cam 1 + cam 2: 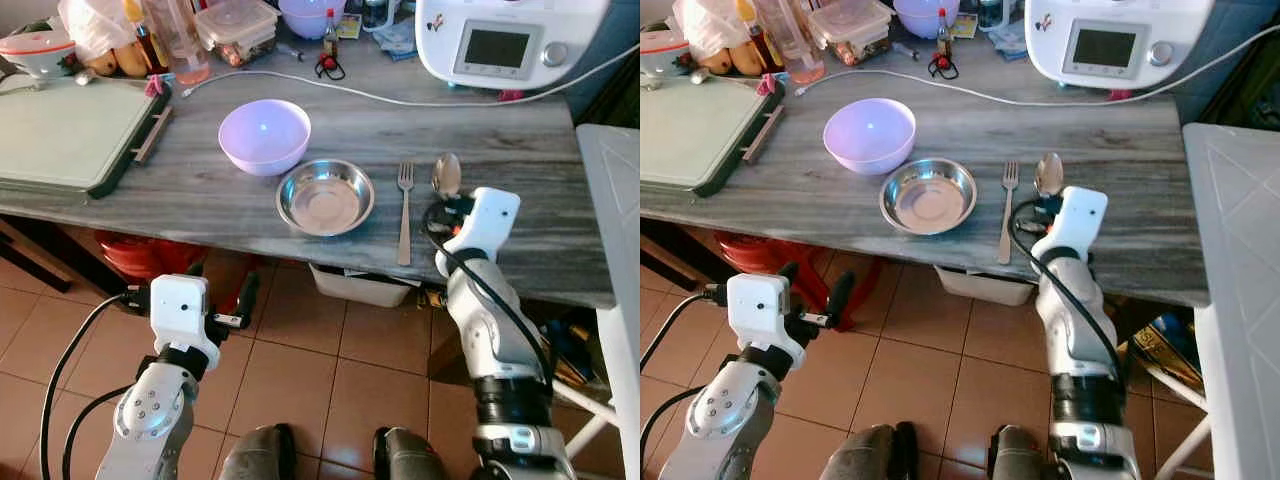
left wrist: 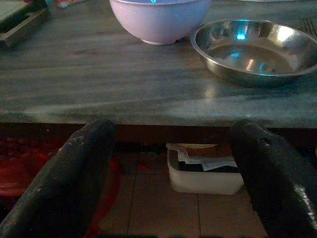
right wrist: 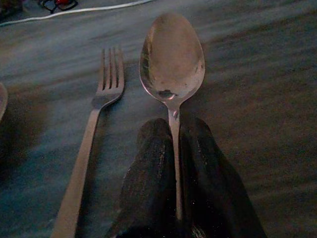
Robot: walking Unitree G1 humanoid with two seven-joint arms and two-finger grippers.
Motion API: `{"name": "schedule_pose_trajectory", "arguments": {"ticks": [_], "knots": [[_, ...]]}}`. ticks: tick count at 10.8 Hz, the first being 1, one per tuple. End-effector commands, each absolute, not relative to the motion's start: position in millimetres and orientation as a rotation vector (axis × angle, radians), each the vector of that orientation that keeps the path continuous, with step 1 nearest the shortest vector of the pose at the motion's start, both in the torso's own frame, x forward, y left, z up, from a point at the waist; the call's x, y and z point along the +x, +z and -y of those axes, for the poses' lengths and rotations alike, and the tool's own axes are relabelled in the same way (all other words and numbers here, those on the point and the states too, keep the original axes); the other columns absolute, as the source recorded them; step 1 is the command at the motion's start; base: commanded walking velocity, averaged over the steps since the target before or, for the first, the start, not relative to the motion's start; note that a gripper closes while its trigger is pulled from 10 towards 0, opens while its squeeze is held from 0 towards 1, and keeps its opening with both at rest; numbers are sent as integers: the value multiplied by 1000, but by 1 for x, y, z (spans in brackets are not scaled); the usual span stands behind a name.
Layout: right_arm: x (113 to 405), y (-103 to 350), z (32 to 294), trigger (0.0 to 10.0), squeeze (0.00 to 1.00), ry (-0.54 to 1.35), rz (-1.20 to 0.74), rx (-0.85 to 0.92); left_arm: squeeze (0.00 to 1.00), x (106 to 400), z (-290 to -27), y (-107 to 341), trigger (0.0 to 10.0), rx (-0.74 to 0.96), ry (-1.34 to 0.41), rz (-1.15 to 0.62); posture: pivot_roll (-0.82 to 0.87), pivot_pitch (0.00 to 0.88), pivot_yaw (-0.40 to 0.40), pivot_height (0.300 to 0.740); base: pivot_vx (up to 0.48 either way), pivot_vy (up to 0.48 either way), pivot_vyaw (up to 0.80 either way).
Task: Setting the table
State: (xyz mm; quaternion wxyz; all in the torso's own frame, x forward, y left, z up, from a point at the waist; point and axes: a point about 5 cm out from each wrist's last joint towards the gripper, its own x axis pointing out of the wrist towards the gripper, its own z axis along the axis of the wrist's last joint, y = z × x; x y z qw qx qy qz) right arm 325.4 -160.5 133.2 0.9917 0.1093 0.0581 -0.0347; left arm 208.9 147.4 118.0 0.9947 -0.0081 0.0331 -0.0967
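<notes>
Right gripper (image 3: pixel 173 163): over the bench (image 1: pixel 200 195) at centre right of the head view, jaws closed tight on the handle of the spoon (image 1: pixel 446 174).
Spoon: its bowl points to the far side of the bench, just beside the fork (image 1: pixel 404 212) and parallel to it.
Fork: lies flat, right of the steel dish (image 1: pixel 325 196).
Purple bowl (image 1: pixel 264 135): up and left of the dish, the two nearly touching.
Left gripper (image 2: pixel 173 173): lower left of the head view, below the bench edge over the tiled floor (image 1: pixel 300 350), jaws wide apart and holding nothing.
Appliance (image 1: pixel 510 40): white, top right (its grey screen shows no readable writing).
Board (image 1: pixel 70 135): green, upper left.
</notes>
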Motion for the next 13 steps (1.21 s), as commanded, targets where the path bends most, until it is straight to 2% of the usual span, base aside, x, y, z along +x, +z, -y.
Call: {"name": "schedule_pose_trajectory", "arguments": {"ticks": [1, 4, 13], "knots": [[327, 130, 157, 10000, 0, -76, -149, 250, 0, 207, -147, 118, 10000, -11, -205, -77, 60, 197, 90, 740, 0, 0, 0], [330, 131, 151, 10000, 0, -75, -155, 271, 0, 207, -144, 118, 10000, -17, -213, -79, 57, 191, 86, 740, 0, 0, 0], [330, 124, 156, 10000, 0, -127, -194, 264, 0, 211, -142, 118, 10000, -23, -223, -79, 52, 184, 79, 740, 0, 0, 0]]}}
